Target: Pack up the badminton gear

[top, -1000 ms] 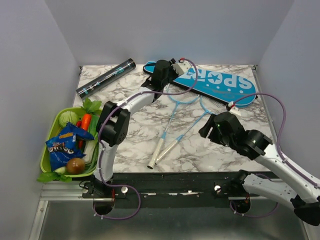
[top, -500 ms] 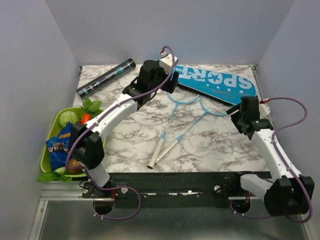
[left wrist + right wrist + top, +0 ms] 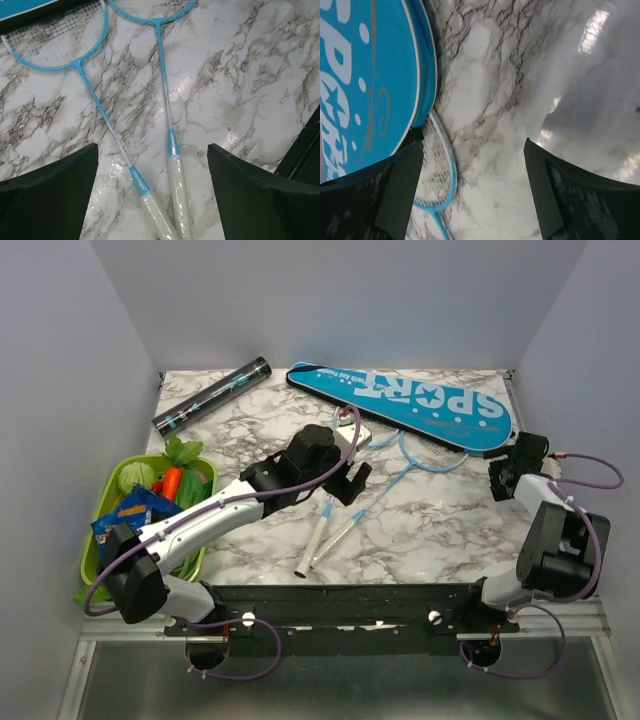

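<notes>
- The white-and-grey marble table [image 3: 260, 510] is hard and slick. A thin frame pressed sideways will likely skate on it, so each pick should come straight down.
- The long blue fabric racket cover printed "SPORT" [image 3: 410, 405] lies flat across the back of the table, with its wide end to the right. Its opening is not visible, and that needs finding before anything is slid in.
- The two thin light-blue rackets with white handles [image 3: 380, 498] lie side by side in front of the cover, handles toward the arms. Their heads reach the cover's near edge, and I cannot tell whether they are tucked under it.
- The dark slim tube [image 3: 212, 395] rests at the back left, well apart from the rackets and untouched.
- The left gripper [image 3: 152, 147] hangs above the two shafts where they meet the handles, with its jaws spread wide and gripping nothing. I judge the step to be the right gripper's grasp on the cover's wide end. For a racket, it would be best to centre over one handle only, since the handles lie close together, then lower until the fingers [image 3: 50, 195] straddle it before closing.
- The right gripper [image 3: 473, 144] is also fully spread and empty, beside the cover's wide end [image 3: 370, 75] and a racket head [image 3: 442, 185]. From there it could lift or steady the cover edge.
- No shuttlecocks show in any view.
</notes>
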Controlling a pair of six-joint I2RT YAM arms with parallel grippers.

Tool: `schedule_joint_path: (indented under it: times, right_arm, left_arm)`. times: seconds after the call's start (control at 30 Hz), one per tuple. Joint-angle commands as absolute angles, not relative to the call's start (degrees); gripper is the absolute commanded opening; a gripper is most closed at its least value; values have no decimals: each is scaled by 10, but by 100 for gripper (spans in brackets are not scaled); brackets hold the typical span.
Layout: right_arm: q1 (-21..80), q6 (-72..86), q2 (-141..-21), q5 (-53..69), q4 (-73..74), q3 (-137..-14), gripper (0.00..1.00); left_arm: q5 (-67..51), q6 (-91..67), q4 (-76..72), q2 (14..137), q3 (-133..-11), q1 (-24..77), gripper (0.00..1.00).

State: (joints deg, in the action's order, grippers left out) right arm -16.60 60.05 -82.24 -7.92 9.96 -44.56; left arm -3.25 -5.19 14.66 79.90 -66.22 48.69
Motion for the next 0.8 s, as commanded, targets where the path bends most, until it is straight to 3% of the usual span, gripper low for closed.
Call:
schedule_joint_path:
  times: [0.0, 0.17, 0.53, 0.7, 0.77]
  right_arm:
    - [-199, 606, -903, 16, -47, -451, 90]
    - [-202, 592, -969, 58, -146, -466, 90]
    - [-201, 619, -1051, 80, -163, -522, 82]
    - [-201, 611, -1064, 79, -130, -558, 65]
    - [-201, 609, -1075, 87, -127, -565, 47]
  left_arm:
    - [-26, -24, 185, 754, -653, 503, 96]
    - [-19, -14, 175, 724, -604, 504, 97]
    - [11, -4, 153, 733, -560, 504, 97]
    - [1, -11, 127, 732, -542, 504, 98]
    - [-12, -16, 129, 736, -546, 504, 98]
